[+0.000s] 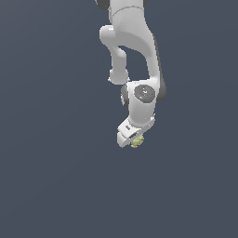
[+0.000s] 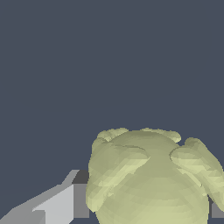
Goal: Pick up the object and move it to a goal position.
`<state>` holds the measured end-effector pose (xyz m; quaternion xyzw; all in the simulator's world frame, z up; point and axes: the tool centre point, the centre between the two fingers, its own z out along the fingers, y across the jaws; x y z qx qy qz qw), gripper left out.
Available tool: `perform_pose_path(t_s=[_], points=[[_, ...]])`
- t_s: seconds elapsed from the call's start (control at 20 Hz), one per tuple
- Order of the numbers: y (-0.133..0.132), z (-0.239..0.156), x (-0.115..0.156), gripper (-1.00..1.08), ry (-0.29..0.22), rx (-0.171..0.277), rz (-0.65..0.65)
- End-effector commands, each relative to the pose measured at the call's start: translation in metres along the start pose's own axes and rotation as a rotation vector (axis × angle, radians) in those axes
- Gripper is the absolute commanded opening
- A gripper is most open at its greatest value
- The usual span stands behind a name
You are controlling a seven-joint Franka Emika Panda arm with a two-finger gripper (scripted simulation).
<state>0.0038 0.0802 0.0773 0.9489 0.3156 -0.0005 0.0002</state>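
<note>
pale yellow-green object (image 1: pixel 136 142) sits at the tip of the gripper (image 1: pixel 133 140), low in the exterior view. wrist view shows the object (image 2: pixel 151 179) filling the gap, one grey finger (image 2: pixel 65 203) tight against its side, so jaws look closed on it. step in hand reads as carry, not grasp. no goal marker is visible; next move needs steady transport without loosening the grip.

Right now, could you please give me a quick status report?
Gripper shut on the blob. Blob between the fingers. Nothing else in view.
</note>
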Motion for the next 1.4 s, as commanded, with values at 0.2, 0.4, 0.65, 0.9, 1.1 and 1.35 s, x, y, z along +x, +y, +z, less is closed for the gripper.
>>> perform_pose_path(t_s=[0.2, 0.4, 0.65, 0.9, 1.1, 1.35], points=[[-0.009, -0.026, -0.040, -1.00, 0.000, -0.001, 0.000], [-0.015, -0.042, -0.066, -1.00, 0.000, -0.001, 0.000], [-0.020, -0.059, -0.092, -1.00, 0.000, -0.001, 0.000], [-0.024, -0.072, -0.110, -1.00, 0.000, -0.001, 0.000], [-0.026, -0.078, -0.119, -1.00, 0.001, 0.000, 0.000], [-0.026, -0.081, -0.121, -1.00, 0.001, 0.000, 0.000]])
